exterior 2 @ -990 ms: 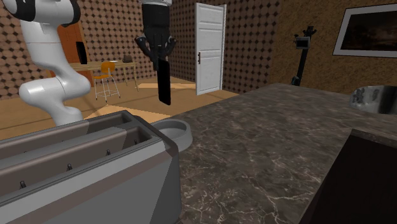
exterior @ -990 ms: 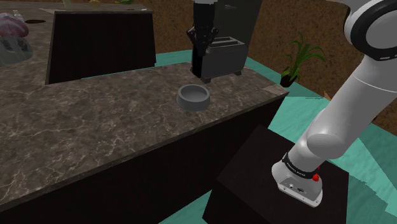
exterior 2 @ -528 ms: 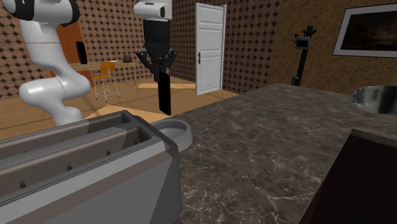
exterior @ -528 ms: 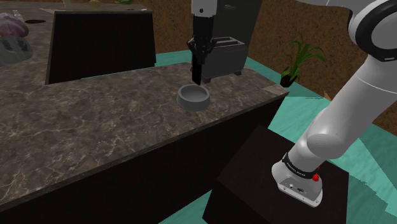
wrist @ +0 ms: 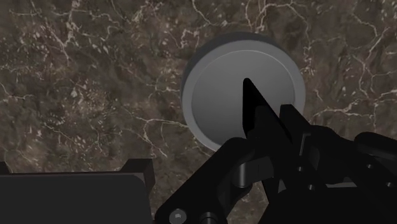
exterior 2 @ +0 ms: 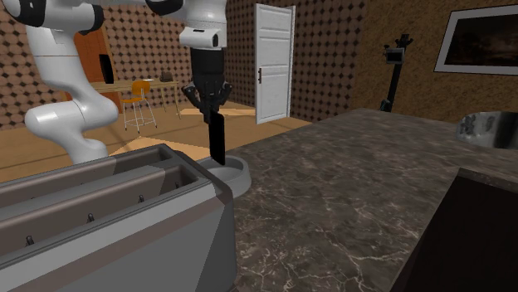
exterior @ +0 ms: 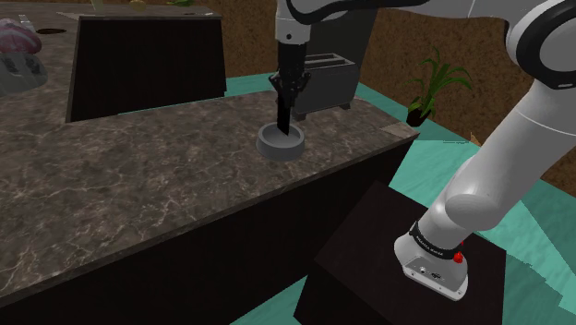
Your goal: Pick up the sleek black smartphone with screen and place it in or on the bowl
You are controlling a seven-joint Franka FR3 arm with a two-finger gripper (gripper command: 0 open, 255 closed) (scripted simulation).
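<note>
A grey round bowl [exterior: 270,147] sits on the dark marble counter [exterior: 138,175], close to the counter's edge. My black gripper [exterior: 285,98] hangs straight above it, shut on a slim black smartphone [exterior: 283,120] held upright. The phone's lower end reaches down inside the bowl's rim. In the second exterior view the gripper [exterior 2: 212,114] clasps the phone [exterior 2: 217,143] by its upper end over the bowl [exterior 2: 241,179]. The wrist view has the phone [wrist: 253,102] edge-on between the gripper [wrist: 278,125] fingers, over the bowl's [wrist: 213,95] grey inside.
A grey toaster [exterior: 325,79] stands just behind the bowl, large in the second exterior view [exterior 2: 108,224]. A dark cabinet block [exterior: 148,60] rises at the counter's back. The arm's stand [exterior: 406,277] is below the counter's edge. A white door [exterior 2: 274,62] stands far behind.
The gripper has come down with the phone from well above the bowl and turned about its axis. The phone's lower end now sits inside the bowl's rim.
</note>
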